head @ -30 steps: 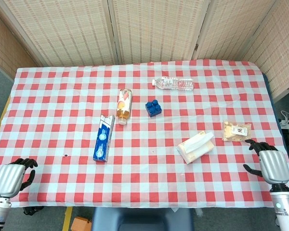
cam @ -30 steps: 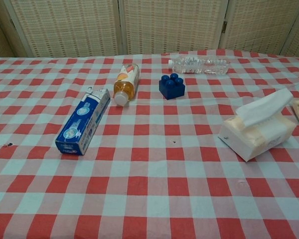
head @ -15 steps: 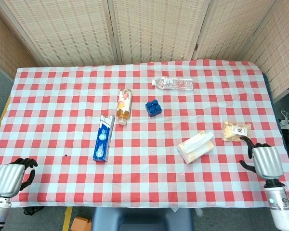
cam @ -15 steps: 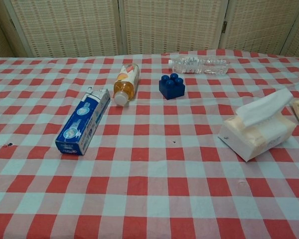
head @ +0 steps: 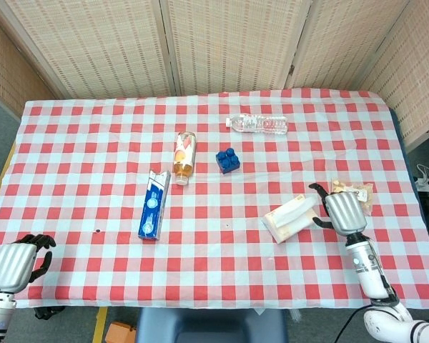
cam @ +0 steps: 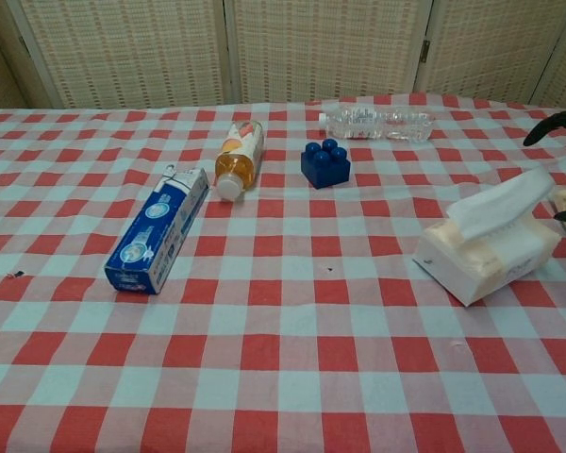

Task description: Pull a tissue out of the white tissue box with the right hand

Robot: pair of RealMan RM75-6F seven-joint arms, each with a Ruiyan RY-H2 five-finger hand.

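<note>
- The surface [head: 71, 143], covered in a red-and-white checked cloth, carries everything and stretches away in front of both hands.
- The white tissue box [head: 289, 220] lies just to the left of the right hand, tilted on the cloth; a pale beige panel shows on its top and side.
- A tissue [cam: 502, 202] stands out of the box's top slot as a white, slightly folded sheet leaning toward the right hand.
- The right hand [head: 341, 212] sits just beside the box's right end, its dark fingers [head: 317, 189] spread apart and holding nothing; I cannot tell whether any fingertip touches the box.
- The left hand [head: 14, 264] rests at the near left edge, well apart from the box, fingers curled in on nothing.
- A blue-and-white carton [head: 154, 205] lies well to the left of the right hand.
- An orange drink bottle [head: 184, 157] lies beyond the carton.
- A clear water bottle [head: 258, 124] lies far ahead of the right hand.
- A snack packet [head: 359, 192] lies just behind the right hand.
- A blue toy brick [head: 227, 159] sits ahead and left of the box.
</note>
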